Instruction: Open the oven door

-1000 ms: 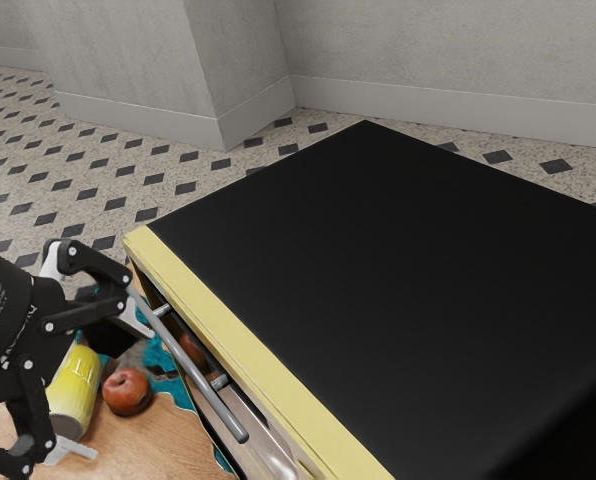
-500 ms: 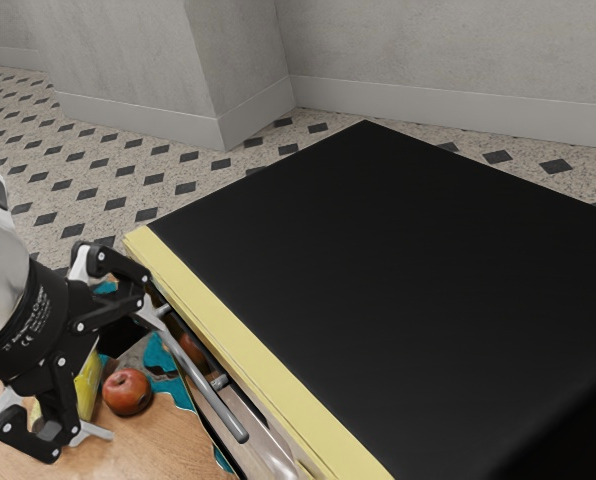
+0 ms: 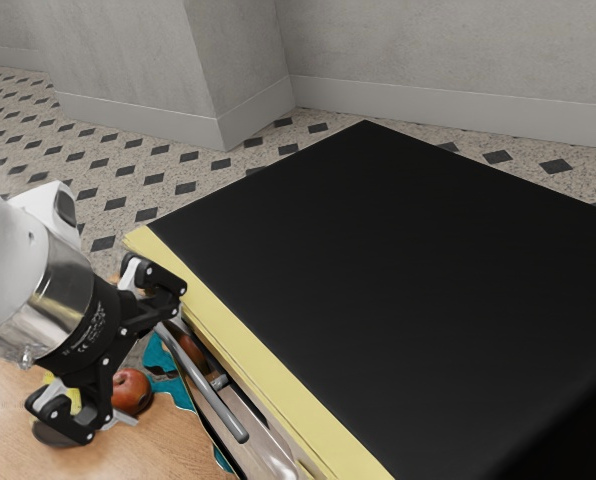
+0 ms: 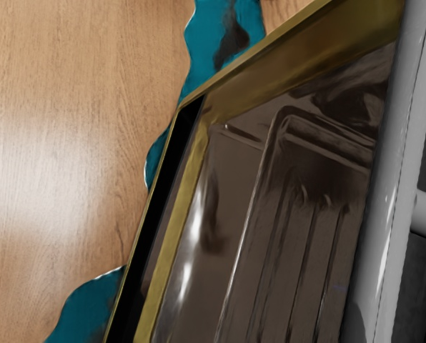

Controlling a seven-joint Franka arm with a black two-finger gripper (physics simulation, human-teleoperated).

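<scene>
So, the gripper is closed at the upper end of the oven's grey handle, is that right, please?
Not closed: the exterior view shows the gripper open, its fingers wide apart. It is at the upper end of the oven's grey handle.

Arm (image 3: 8, 265), behind the hand: cut off by the exterior view's left edge. Lettering on the gripper (image 3: 150, 370): too small to read. Yellow object (image 3: 75, 399), behind the gripper: mostly hidden, kind undetermined. Apple (image 3: 132, 388), close by the hand: partly covered by the gripper. Handle (image 3: 214, 405): end nearest the hand obscured by the gripper. Oven (image 3: 378, 270), beyond the hand: cut off by the exterior view's right and lower edges.
</scene>
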